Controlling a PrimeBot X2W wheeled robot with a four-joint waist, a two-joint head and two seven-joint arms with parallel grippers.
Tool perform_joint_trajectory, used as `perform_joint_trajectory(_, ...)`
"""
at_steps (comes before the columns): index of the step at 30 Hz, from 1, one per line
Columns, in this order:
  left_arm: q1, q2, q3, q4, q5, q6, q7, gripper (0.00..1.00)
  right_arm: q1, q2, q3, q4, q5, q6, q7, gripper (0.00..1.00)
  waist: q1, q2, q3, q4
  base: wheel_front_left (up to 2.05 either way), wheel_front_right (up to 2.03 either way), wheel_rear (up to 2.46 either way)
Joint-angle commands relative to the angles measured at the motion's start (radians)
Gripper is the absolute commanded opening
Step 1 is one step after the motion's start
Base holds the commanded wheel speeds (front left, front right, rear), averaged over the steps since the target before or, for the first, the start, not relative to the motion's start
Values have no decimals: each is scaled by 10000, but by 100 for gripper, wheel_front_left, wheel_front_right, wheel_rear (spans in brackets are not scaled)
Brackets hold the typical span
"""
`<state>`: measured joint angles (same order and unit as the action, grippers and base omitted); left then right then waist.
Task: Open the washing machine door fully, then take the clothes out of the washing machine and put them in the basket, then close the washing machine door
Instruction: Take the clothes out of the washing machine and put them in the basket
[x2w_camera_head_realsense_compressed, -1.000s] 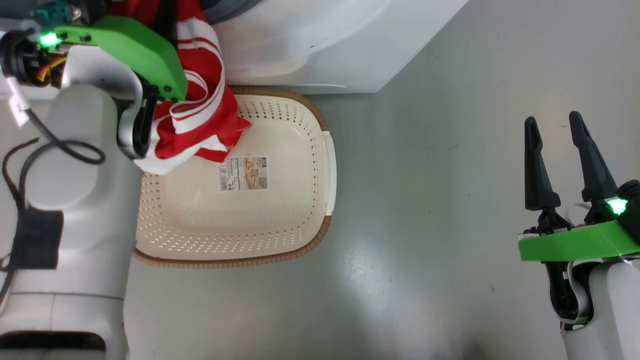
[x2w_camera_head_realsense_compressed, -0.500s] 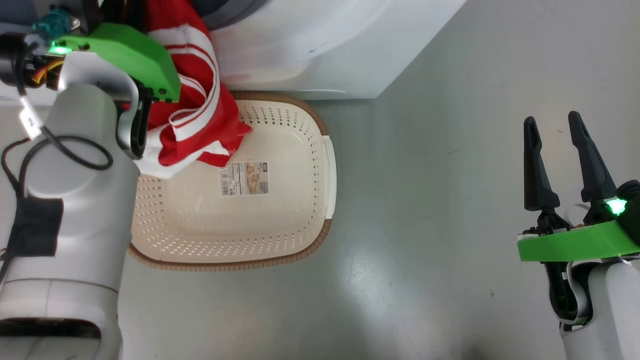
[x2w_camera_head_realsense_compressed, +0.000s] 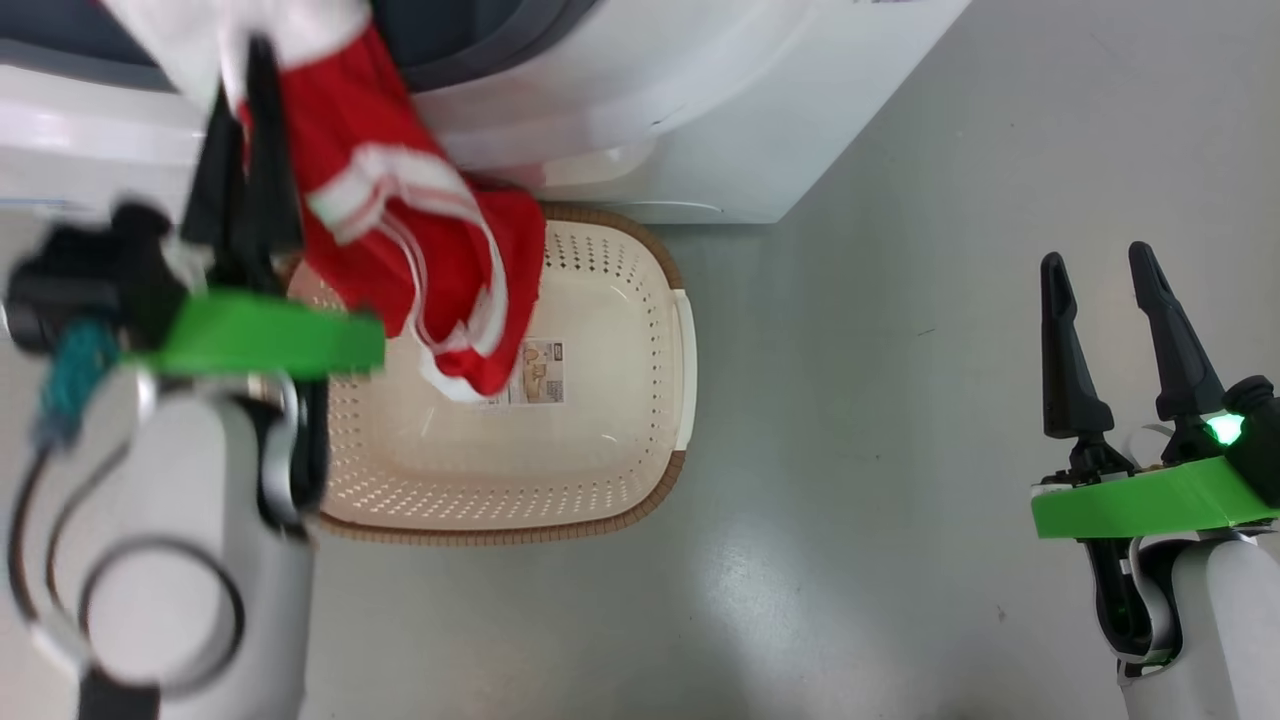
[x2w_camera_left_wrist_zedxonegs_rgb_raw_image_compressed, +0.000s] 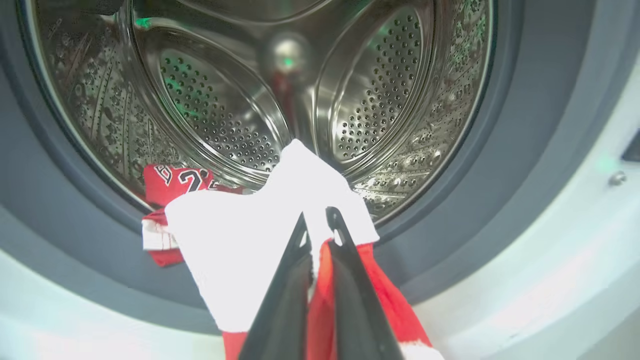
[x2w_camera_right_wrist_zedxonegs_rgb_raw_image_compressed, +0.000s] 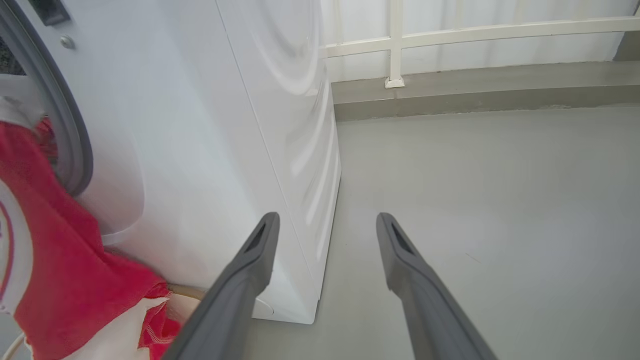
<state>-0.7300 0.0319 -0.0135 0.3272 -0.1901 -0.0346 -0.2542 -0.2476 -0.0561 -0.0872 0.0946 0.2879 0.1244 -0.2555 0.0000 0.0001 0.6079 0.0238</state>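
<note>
From the head camera I see my left gripper raised in front of the washing machine, its two dark fingers pinched together on the clothes. The red and white cloth hangs from the fingers over the far left corner of the basket, and its lowest fold hangs over part of the paper label on the basket's base; I cannot tell whether it touches. The basket stands on the grey floor with its far edge right at the foot of the machine. My right gripper is well apart from all this at the right side of the floor, jaws spread wide and holding nothing.

On the left wrist camera, the left gripper is clamped on a bright white part of the clothes, with red cloth running down between the fingers. It looks straight into the steel drum. A red piece with white printing lies over the drum's lower lip and onto the grey gasket.

On the right wrist camera, the right gripper stands open over bare floor, beside the machine's white side wall. The red clothes hang at the left edge. A white railing runs along the far side.
</note>
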Motion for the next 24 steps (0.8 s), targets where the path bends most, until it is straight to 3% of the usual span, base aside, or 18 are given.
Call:
perform_joint_trajectory(1, 345, 258, 269, -396, 79, 38, -74, 0, 206, -1, 229, -221, -50, 63, -63, 100, 0, -1, -7, 19, 0, 0, 0)
perform_joint_trajectory(6, 2033, 193, 230, -1762, -172, 178, -74, 0, 169, -46, 241, -244, -35, 63, -63, 100, 0, -1, 59, 47, 0, 0, 0)
perform_joint_trajectory(11, 3018, 186, -298, -1991, -644, 611, -75, 0, 75, -57, 268, -260, -16, 63, -63, 100, 0, -1, 276, 35, 0, 0, 0)
perform_joint_trajectory(14, 3027, 185, -482, -1456, -1061, 616, -75, 0, -40, -68, 288, -283, -4, 63, -63, 100, 0, -1, 467, -13, 0, 0, 0)
perform_joint_trajectory(24, 1986, 184, -747, 1791, -864, 307, -75, 0, -356, -17, 247, -385, 59, 63, -63, 100, 0, -1, 1196, -459, 0, 0, 0)
